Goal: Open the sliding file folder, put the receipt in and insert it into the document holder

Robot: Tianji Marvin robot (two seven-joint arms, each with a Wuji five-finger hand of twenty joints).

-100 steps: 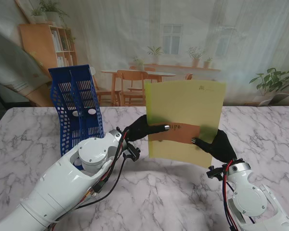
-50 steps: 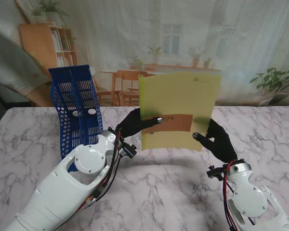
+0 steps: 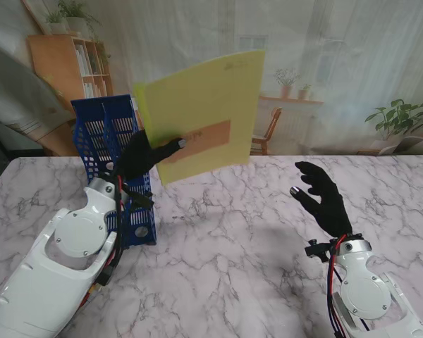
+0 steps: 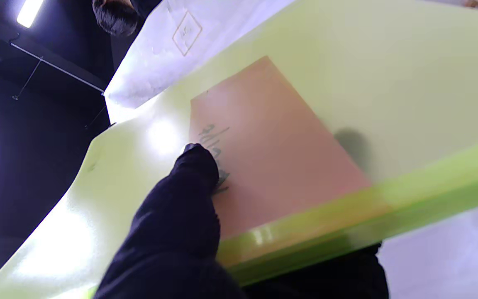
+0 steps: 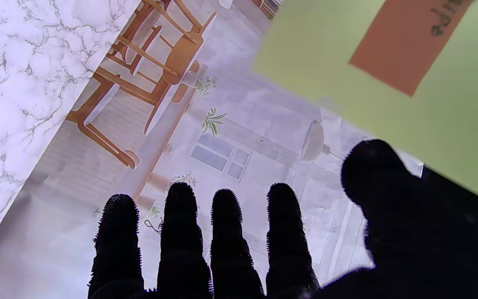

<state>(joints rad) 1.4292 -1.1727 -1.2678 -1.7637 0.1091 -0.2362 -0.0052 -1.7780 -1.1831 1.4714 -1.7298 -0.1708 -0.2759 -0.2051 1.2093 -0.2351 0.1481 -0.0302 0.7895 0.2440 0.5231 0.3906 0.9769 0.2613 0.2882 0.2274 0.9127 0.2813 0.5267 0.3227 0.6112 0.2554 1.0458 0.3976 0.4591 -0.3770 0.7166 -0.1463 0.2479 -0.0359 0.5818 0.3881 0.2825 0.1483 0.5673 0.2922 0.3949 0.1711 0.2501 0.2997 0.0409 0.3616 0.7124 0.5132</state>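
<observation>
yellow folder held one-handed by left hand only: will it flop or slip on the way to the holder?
The yellow folder looks fairly stiff: pinched near one edge by the left hand, it stays flat with no visible sag. Glare on it in the left wrist view suggests slick plastic, so it may pivot or slip. The receipt inside looks light.

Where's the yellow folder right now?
In the stand view, the yellow folder is in the air on the left, held by the left hand just to the right of the blue document holder.
</observation>
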